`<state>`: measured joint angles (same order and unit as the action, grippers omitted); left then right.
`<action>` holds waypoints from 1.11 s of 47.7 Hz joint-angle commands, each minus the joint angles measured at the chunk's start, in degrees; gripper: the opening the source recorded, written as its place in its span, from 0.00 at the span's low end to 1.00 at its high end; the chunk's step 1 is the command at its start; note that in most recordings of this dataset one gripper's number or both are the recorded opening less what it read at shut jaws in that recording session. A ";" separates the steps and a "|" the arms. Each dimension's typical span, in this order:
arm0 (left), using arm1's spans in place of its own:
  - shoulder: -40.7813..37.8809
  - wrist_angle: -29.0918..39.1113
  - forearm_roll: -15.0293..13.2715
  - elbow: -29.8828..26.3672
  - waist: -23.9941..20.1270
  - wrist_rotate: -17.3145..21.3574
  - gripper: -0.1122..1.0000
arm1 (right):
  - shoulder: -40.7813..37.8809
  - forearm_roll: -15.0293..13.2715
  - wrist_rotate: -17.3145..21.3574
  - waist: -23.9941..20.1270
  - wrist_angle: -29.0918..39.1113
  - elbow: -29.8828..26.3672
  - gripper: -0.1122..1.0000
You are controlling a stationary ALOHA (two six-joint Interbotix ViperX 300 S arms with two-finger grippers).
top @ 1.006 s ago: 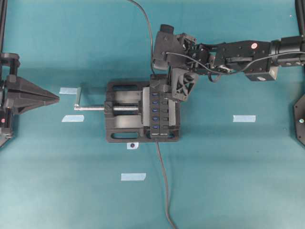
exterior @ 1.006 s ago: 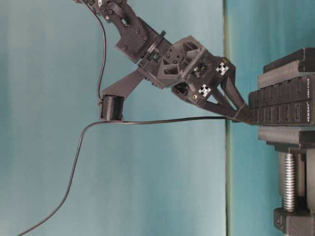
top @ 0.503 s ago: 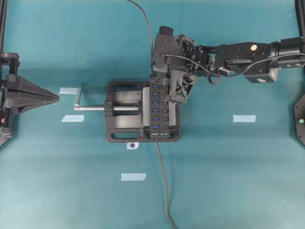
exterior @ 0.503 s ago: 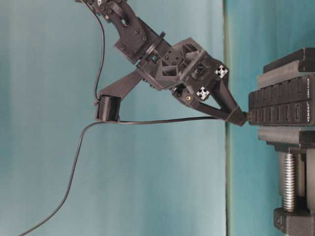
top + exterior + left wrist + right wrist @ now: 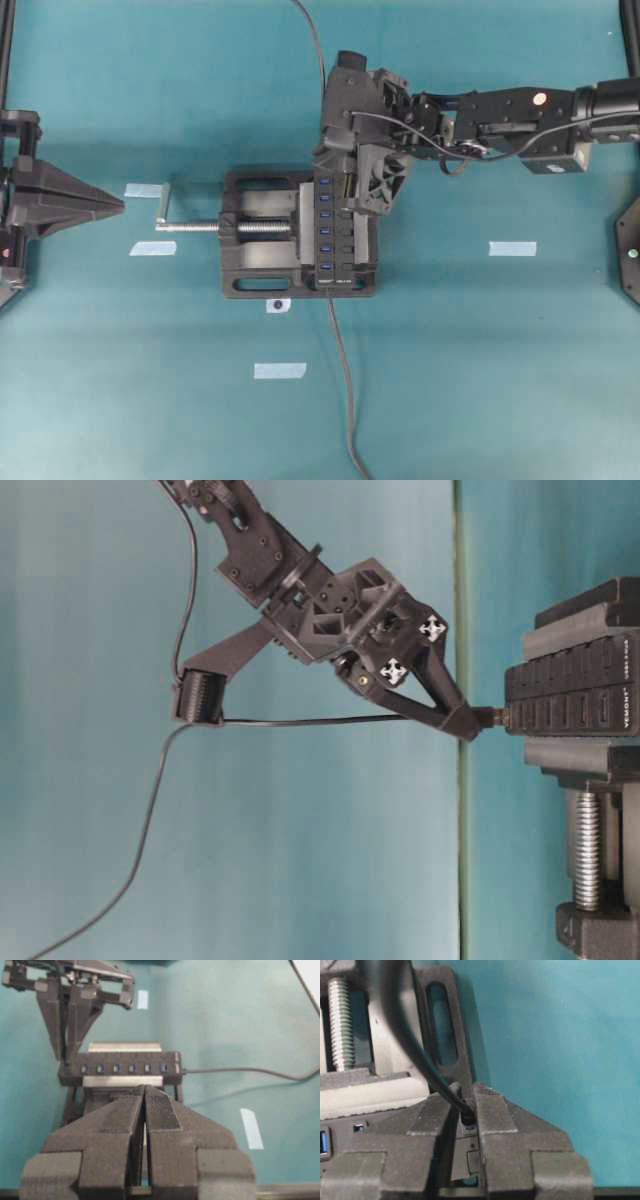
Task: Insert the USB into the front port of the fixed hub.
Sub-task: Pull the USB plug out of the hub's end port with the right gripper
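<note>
The fixed hub (image 5: 335, 235) is a narrow black bar with blue slots, clamped in the vise; it also shows in the table-level view (image 5: 575, 695) and the left wrist view (image 5: 120, 1068). My right gripper (image 5: 465, 723) is shut on the USB (image 5: 488, 718), a small black plug whose tip meets the hub's far end. I cannot tell whether the tip is inside a port. In the right wrist view the plug (image 5: 468, 1119) sits between my fingers (image 5: 492, 1110). Its thin cable (image 5: 300, 720) trails back. My left gripper (image 5: 118, 206) is shut and empty at the far left.
The black vise (image 5: 255, 235) with its silver screw (image 5: 215, 227) holds the hub. The hub's own cable (image 5: 342, 380) runs to the near edge. Pale tape marks (image 5: 512, 248) (image 5: 279, 371) lie on the teal mat.
My right gripper has drawn back from the hub's end, so a short stub of the plug now shows between fingertips and hub. The left arm has not moved.
</note>
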<state>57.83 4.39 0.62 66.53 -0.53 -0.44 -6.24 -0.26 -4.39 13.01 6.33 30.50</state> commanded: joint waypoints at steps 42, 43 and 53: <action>0.62 -0.62 0.18 -1.67 -0.09 -1.49 0.10 | 8.88 0.35 13.45 -6.77 4.83 -0.88 0.19; 0.62 -0.53 0.18 -1.67 -0.09 -1.49 0.10 | 8.96 0.44 13.80 -6.94 4.92 -0.88 0.19; 0.62 -0.62 0.09 -1.76 0.09 -1.49 0.10 | 9.14 0.35 16.44 -9.76 5.45 -1.14 0.19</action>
<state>58.71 4.31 0.70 66.53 -0.53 -1.85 0.97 0.00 10.90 4.04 11.95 30.41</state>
